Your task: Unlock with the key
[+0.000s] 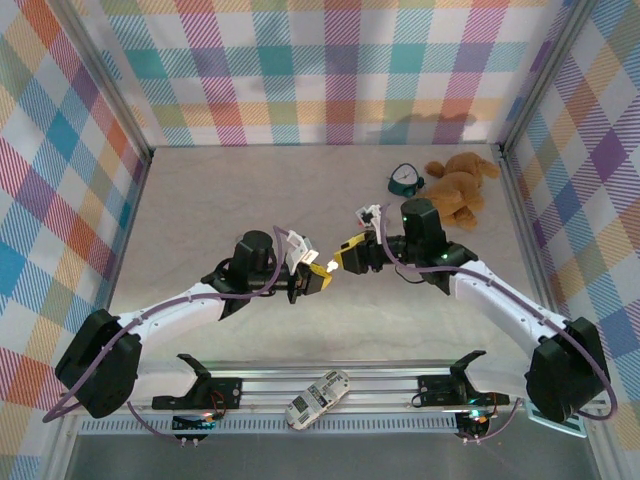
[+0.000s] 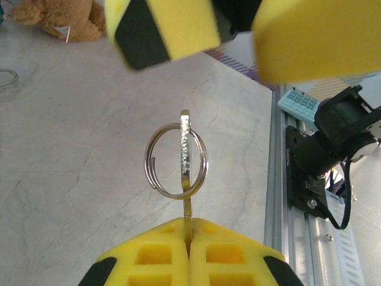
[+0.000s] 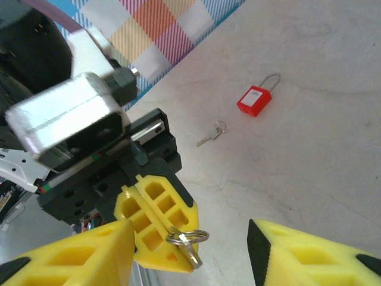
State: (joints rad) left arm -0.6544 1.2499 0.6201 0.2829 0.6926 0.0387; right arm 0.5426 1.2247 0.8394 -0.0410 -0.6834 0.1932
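1. So, around the work area we've got a teddy bear [image 1: 460,185] at the far right of the table [image 1: 250,200], with a small teal gadget [image 1: 404,180] just beside it. A calculator [image 1: 318,398] lies on the metal rail [image 1: 400,385] at the near edge. Nothing lies on the table right under the two grippers, which meet in the air over its middle.
2. What crowds the key [image 2: 186,155] is the right gripper [image 1: 347,255]. Its jaws stand spread, one yellow finger [image 3: 65,256] on each side of the key, and neither touches it.
3. The left gripper [image 1: 318,280] is clenched on one end of the key, so the key points forward out of its fingertips, nearly level.
4. From the top camera the key is a tiny pale speck between the two grippers. The left wrist camera gives us its thin edge and the ring [image 2: 175,158] threaded through it.
5. The right wrist camera adds a red padlock [image 3: 256,99] lying flat on the table, with a second key [image 3: 211,136] on its own ring near it. Both are well apart from the gripped key.
6. The padlock has a red body, a pale label and a thin wire shackle. We can't tell whether it's latched.
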